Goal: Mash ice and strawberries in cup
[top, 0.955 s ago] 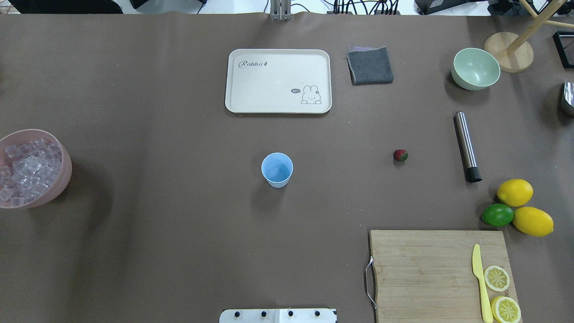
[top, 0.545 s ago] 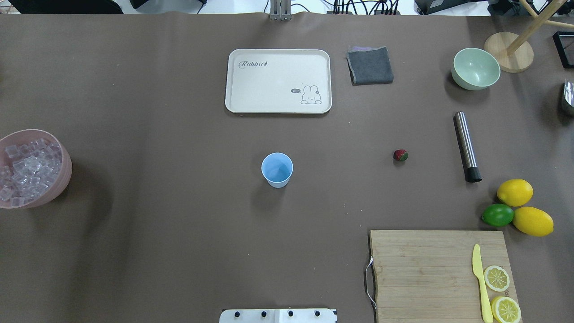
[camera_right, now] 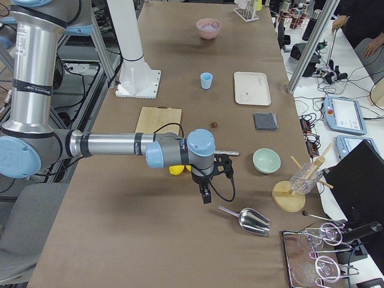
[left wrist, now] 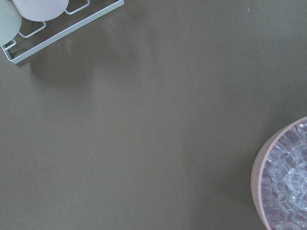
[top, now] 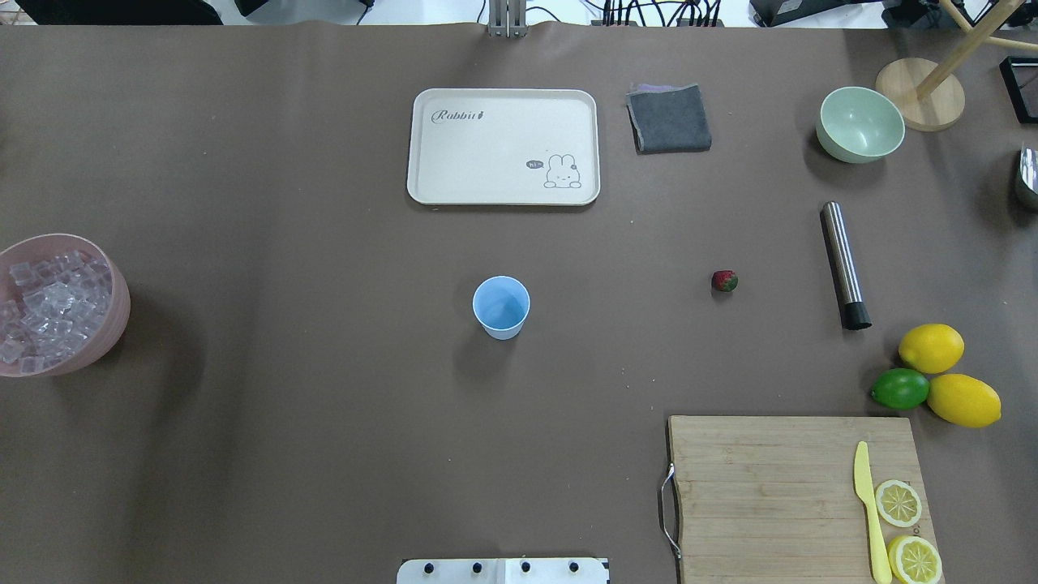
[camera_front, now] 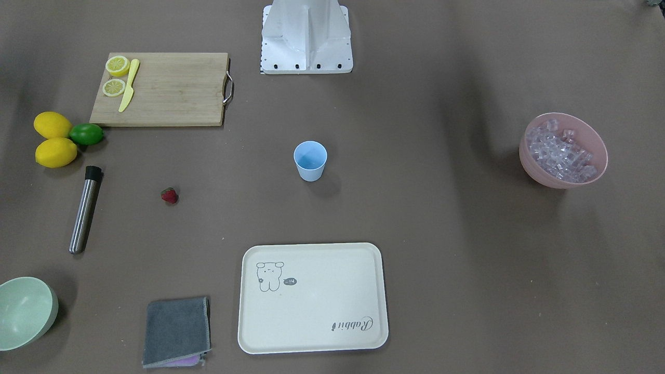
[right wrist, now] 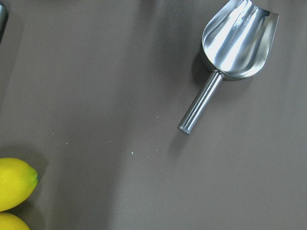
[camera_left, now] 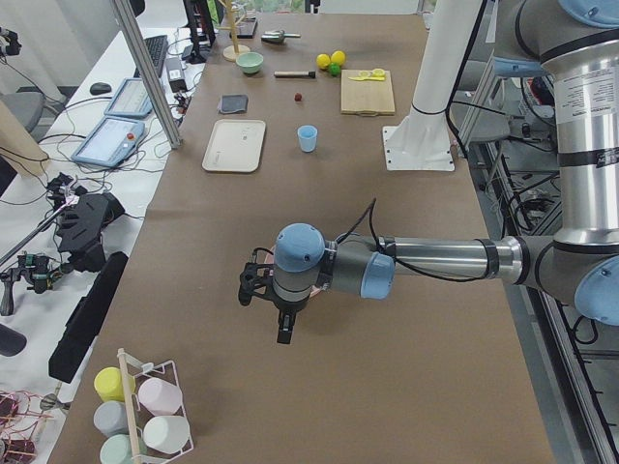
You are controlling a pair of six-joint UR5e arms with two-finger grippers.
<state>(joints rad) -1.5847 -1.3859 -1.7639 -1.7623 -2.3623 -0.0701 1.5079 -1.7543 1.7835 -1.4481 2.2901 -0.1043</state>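
The light-blue cup (top: pixel 501 307) stands upright and empty at the table's middle, also in the front-facing view (camera_front: pixel 310 160). The strawberry (top: pixel 724 281) lies on the table to its right. The ice (top: pixel 49 312) fills a pink bowl (top: pixel 120 312) at the left edge, and it also shows in the left wrist view (left wrist: pixel 288 191). My left gripper (camera_left: pixel 283 333) hangs over the table near that bowl, far from the cup. My right gripper (camera_right: pixel 206 197) hangs near the lemons and a metal scoop (right wrist: pixel 235 43). I cannot tell whether either gripper is open or shut.
A cream tray (top: pixel 503 146), a grey cloth (top: pixel 669 118) and a mint-green bowl (top: pixel 859 123) sit at the back. A steel muddler (top: pixel 843 264), two lemons, a lime (top: pixel 900 388) and a cutting board (top: pixel 778 495) with knife and lemon slices sit on the right.
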